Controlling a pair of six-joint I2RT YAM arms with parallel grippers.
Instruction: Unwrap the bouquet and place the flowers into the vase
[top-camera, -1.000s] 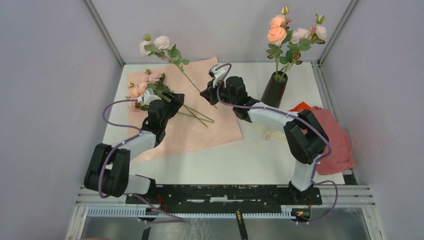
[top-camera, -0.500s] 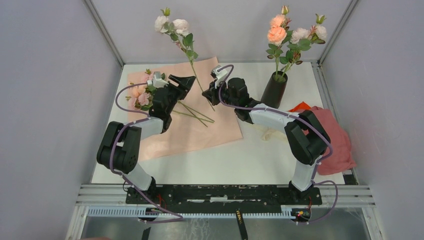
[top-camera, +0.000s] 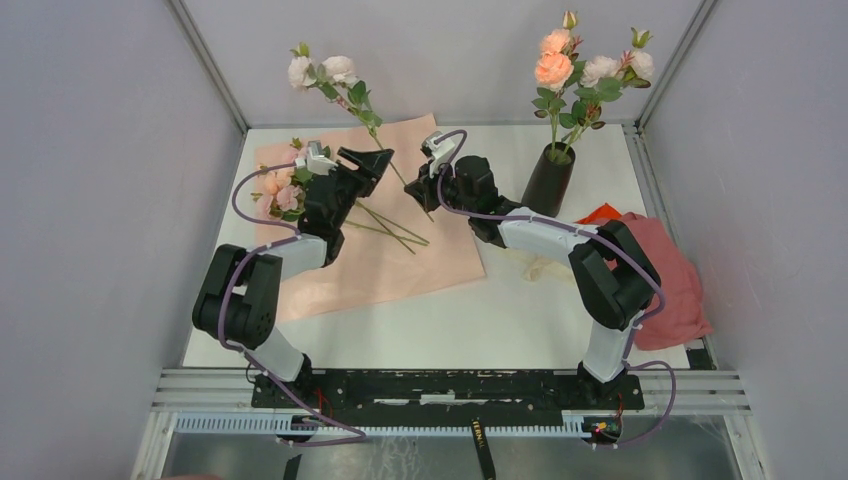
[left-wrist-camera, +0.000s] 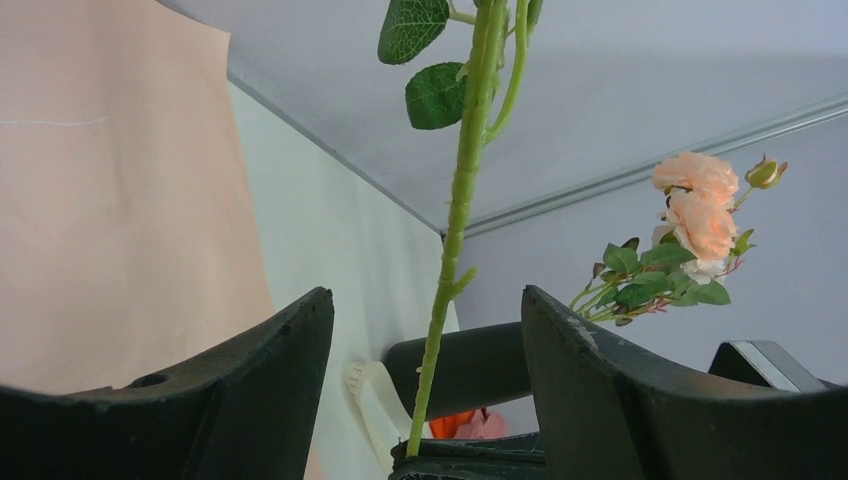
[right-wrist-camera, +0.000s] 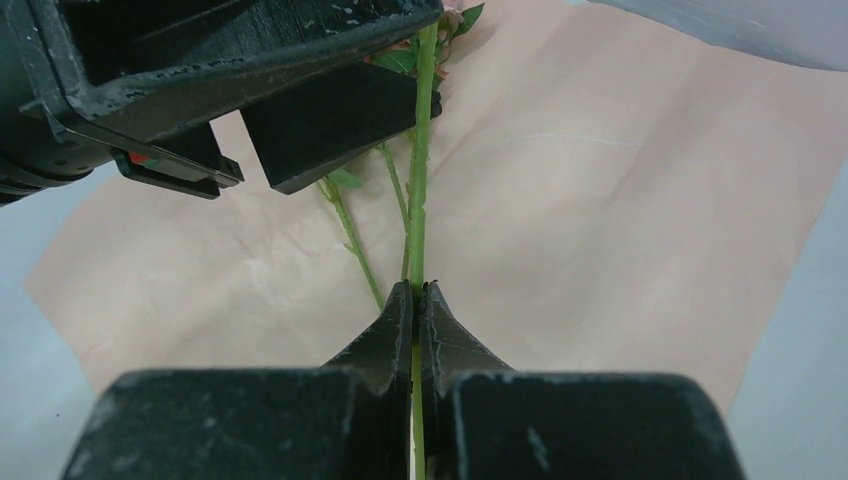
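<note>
Room: plain grey walls (top-camera: 100, 200) close in the left, far and right sides, with metal bars (top-camera: 210, 70) running up the far corners.
Table: white table (top-camera: 520, 310), with a metal rail (top-camera: 450, 385) along the bottom of the top view where both arms are bolted.
Paper: light pink paper (top-camera: 400, 265) lies spread flat and creased on the upper left of the table.
Flowers: pink and peach flowers (top-camera: 280, 188) lie at the paper's left edge, partly behind the left arm; bare green stems (top-camera: 395, 230) lie across its middle.
Rose: one rose (top-camera: 335, 72) with cream blooms is raised off the paper, leaning to the upper left.
Right gripper: the right gripper (right-wrist-camera: 417, 295) is pressed together on the rose's lower stem.
Left gripper: the left gripper (left-wrist-camera: 425, 293) is spread, and the same stem passes between its fingers, touching neither.
Vase: the black vase (top-camera: 548, 180) stands upright at the upper right, off the paper, holding peach and cream roses (top-camera: 585, 65).
Cloth: a pink-red cloth (top-camera: 672, 280) is bunched at the right edge, with an orange piece (top-camera: 600, 212) showing near the vase.
</note>
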